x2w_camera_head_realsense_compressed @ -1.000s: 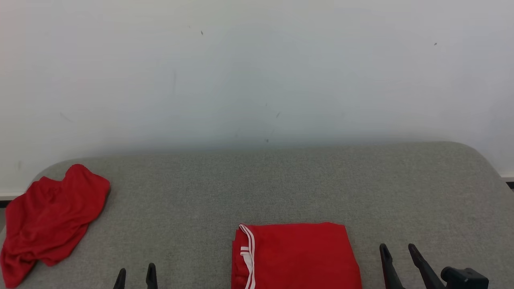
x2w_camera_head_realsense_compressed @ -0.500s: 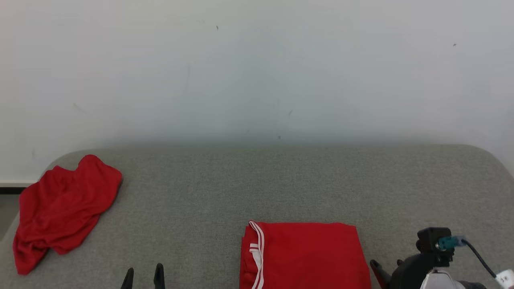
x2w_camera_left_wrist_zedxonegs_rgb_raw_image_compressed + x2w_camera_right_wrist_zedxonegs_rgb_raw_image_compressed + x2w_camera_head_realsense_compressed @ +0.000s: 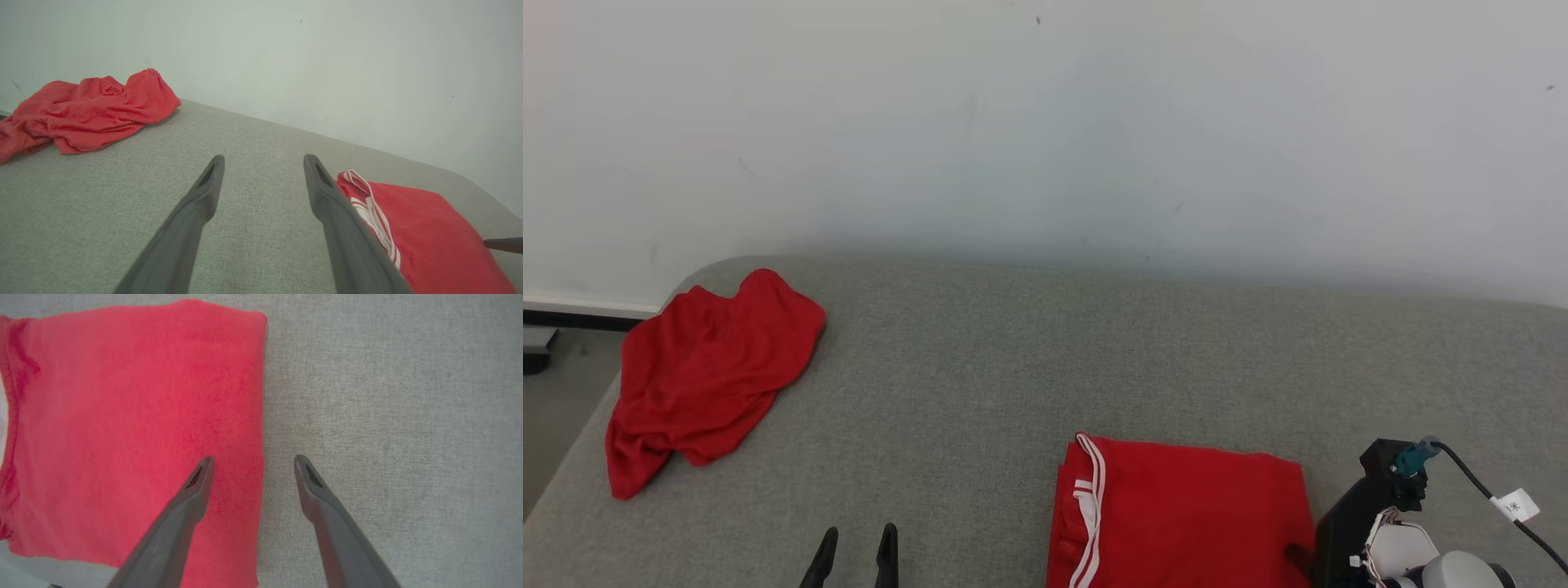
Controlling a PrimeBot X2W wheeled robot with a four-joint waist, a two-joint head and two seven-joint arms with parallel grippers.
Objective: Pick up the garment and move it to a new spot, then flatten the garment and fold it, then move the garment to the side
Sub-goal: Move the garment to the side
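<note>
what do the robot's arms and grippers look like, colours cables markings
Both the left gripper and right gripper have two dark grey tapering fingers. The pale right arm carries a black housing, teal connector and black cable with a white tag.

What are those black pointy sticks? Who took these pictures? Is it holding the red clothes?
This is a robot with two arms. Each arm ends in an end effector, a pincher with two long dark fingers. One picture comes from a camera on its head, looking down at a grey cushioned surface by a white wall. The other two come from cameras on its wrists, so the fingers poke up from the bottom. A folded red garment with white stripes lies near the robot, and a crumpled red garment lies far off to its left. The left end effector is open over bare surface. The right end effector is open over the folded garment's edge. Neither holds anything.
</note>
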